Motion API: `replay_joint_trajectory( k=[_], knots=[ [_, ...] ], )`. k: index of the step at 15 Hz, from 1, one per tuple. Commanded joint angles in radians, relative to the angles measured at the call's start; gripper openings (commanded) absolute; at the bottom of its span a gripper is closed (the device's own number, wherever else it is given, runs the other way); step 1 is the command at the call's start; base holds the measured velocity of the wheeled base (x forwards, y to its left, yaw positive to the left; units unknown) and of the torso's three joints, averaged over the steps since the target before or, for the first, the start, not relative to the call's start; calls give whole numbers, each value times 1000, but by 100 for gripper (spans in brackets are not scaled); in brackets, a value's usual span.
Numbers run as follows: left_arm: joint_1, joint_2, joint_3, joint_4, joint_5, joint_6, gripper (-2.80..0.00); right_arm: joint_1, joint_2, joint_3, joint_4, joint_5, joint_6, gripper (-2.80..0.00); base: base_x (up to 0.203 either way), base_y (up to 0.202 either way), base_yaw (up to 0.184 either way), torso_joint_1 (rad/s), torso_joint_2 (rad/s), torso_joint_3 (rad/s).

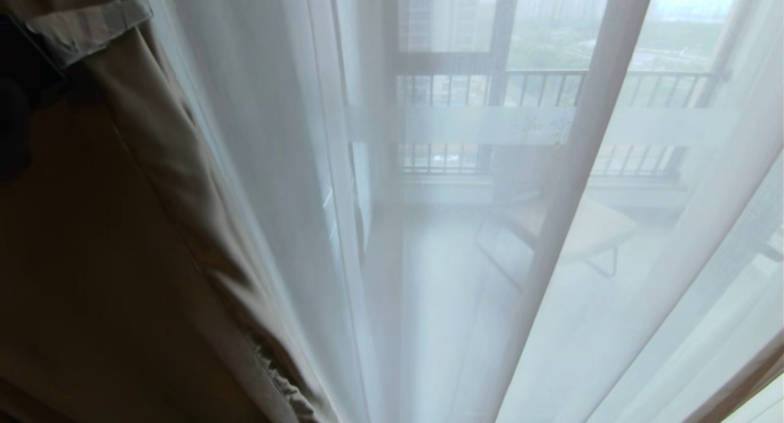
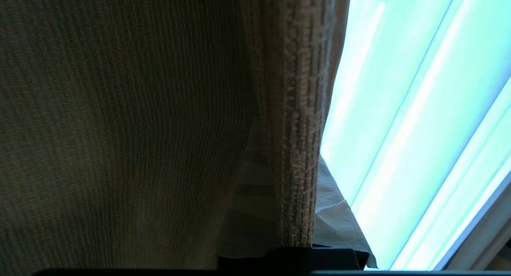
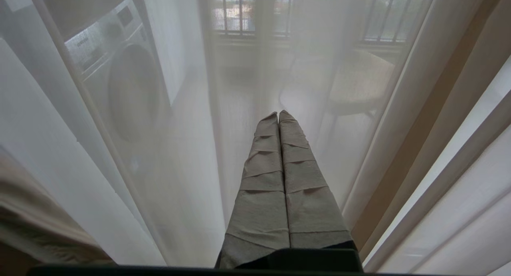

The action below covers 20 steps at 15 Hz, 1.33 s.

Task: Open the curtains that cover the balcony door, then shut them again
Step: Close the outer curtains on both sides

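Left wrist view shows the left end effector [image 2: 279,244] clamped on the opaque curtain's [image 2: 119,128] hemmed edge, the sheer layer [image 1: 441,258] veiling the balcony door [image 1: 465,129]. Opening seems underway; next, draw it sideways. Right end effector [image 3: 278,115] rests pressed together, idle.

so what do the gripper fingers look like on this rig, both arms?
The right gripper has two long tapering fingers wrapped in overlapping bands of grey-beige tape, on a black base. Of the left gripper, only a strip of the same taped wrapping and a black base edge show past the beige curtain. No cables or markings visible.
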Motion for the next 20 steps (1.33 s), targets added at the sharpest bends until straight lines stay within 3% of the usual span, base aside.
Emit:
replay_joint_trajectory(
  k=[1, 5, 7, 12, 17, 20],
  knots=[
    [-34, 21, 0, -3, -3, -2, -280, 0, 0, 0, -1, 0, 0, -280, 0, 0, 0, 0, 0, 0],
    [-86, 29, 0, 1, 4, 21, -280, 0, 0, 0, -1, 0, 0, -280, 0, 0, 0, 0, 0, 0],
    [-110, 37, 1, -1, 42, 27, -280, 0, 0, 0, -1, 0, 0, -280, 0, 0, 0, 0, 0, 0],
    [-111, 41, 0, -5, 97, 49, -280, 0, 0, 0, -1, 0, 0, -280, 0, 0, 0, 0, 0, 0],
    [-72, 36, -3, -8, 260, 122, -280, 0, 0, 0, -1, 0, 0, -280, 0, 0, 0, 0, 0, 0],
    [8, 45, -48, -9, 281, 171, -280, 0, 0, 0, -1, 0, 0, -280, 0, 0, 0, 0, 0, 0]
  ],
)
